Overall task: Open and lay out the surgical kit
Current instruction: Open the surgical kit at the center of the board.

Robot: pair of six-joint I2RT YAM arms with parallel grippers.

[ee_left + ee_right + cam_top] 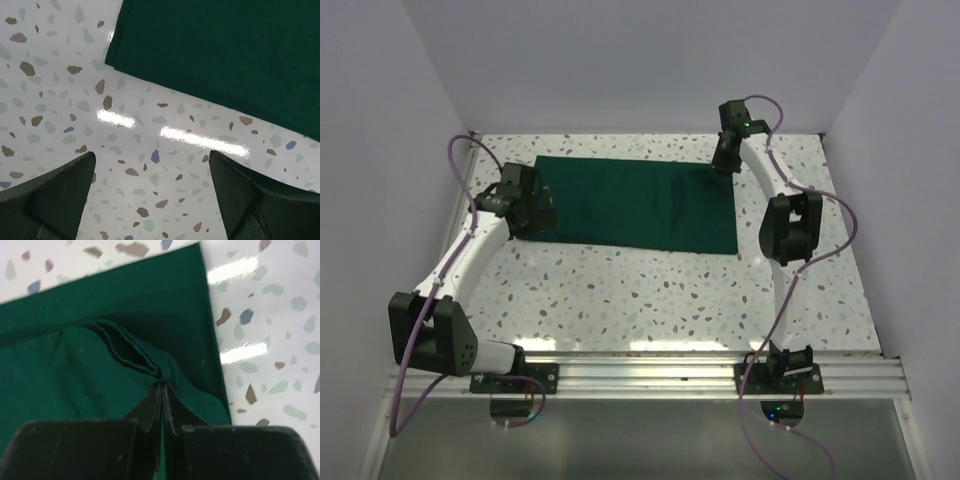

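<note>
While the right gripper (162,388) pinches a ridge of the dark green cloth wrap (640,200), the left gripper (151,157) waits with jaws wide apart.
The right one is clamped tight on a raised fold at the wrap's far right corner, which looks like a grip for peeling that layer open. The left hovers over the bare terrazzo table (620,290) just off the wrap's near edge, beside a corner, holding nothing and likely ready to take that side. The wrap lies mostly flat with no tray or instruments showing, so the unfolding seems only partly done.
</note>
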